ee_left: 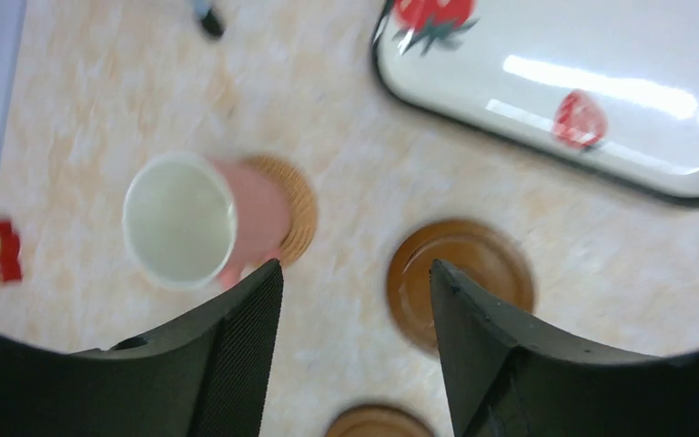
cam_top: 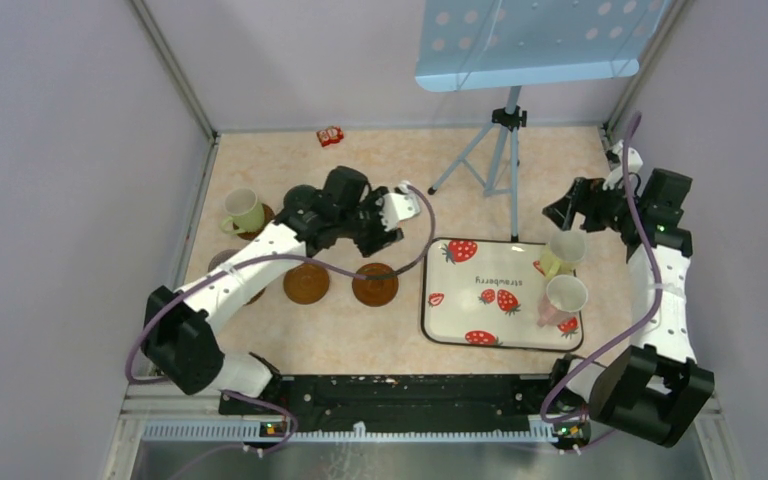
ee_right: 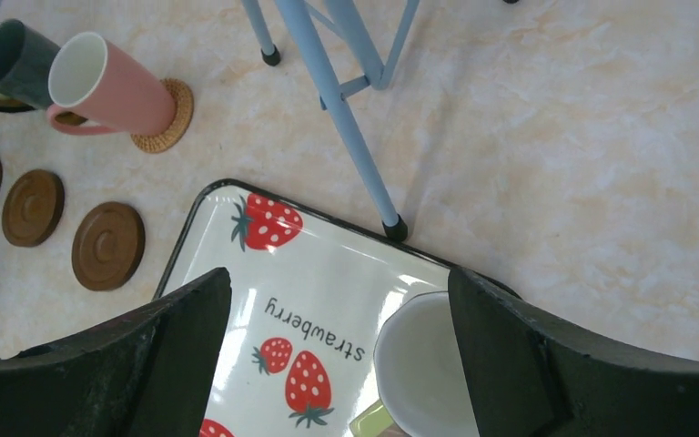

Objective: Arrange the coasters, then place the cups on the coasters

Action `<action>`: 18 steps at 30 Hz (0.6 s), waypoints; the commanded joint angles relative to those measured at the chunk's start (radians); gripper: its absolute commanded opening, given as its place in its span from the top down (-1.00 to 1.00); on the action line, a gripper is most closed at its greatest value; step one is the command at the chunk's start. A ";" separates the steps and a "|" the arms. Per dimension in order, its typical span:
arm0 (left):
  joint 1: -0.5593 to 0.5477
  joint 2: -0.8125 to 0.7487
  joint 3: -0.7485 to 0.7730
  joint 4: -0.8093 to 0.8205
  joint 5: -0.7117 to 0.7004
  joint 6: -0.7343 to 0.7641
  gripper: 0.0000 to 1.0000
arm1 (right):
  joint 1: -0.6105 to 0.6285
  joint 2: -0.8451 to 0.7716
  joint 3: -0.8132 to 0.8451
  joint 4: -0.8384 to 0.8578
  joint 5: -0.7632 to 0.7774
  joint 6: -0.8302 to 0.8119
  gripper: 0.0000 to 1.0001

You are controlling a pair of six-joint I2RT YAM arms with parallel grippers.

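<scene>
My left gripper (ee_left: 355,273) is open and holds nothing. It hangs over bare table between a pink cup (ee_left: 246,218) standing on a woven coaster (ee_left: 298,205) and a bare brown coaster (ee_left: 460,278). In the top view it (cam_top: 380,240) hides that cup. Bare coasters (cam_top: 306,284) (cam_top: 375,284) lie below it. A yellow-green cup (cam_top: 245,210) stands on a coaster at the far left. A dark green cup (ee_right: 9,64) is beside the pink one (ee_right: 114,91). My right gripper (ee_right: 337,282), open, hovers over the tray (ee_right: 328,264) next to another yellow-green cup (ee_right: 428,364). A light pink cup (cam_top: 563,298) is also on the tray.
The white strawberry tray (cam_top: 460,300) lies at the right of centre. A blue music stand (cam_top: 505,130) on a tripod has one leg by the tray's far edge. A red packet (cam_top: 330,135) lies at the back. Grey walls enclose the table.
</scene>
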 commanded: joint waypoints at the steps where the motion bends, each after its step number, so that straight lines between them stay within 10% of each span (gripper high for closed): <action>1: -0.168 0.046 0.110 0.008 0.034 -0.177 -0.36 | -0.034 0.022 0.062 0.025 -0.057 0.053 -0.75; 13: -0.510 0.506 0.514 0.053 0.280 -0.448 -0.75 | -0.200 0.088 0.072 0.126 -0.190 0.234 -0.75; 18: -0.585 0.667 0.672 0.094 0.112 -0.605 -0.78 | -0.202 0.060 0.056 0.141 -0.157 0.226 -0.76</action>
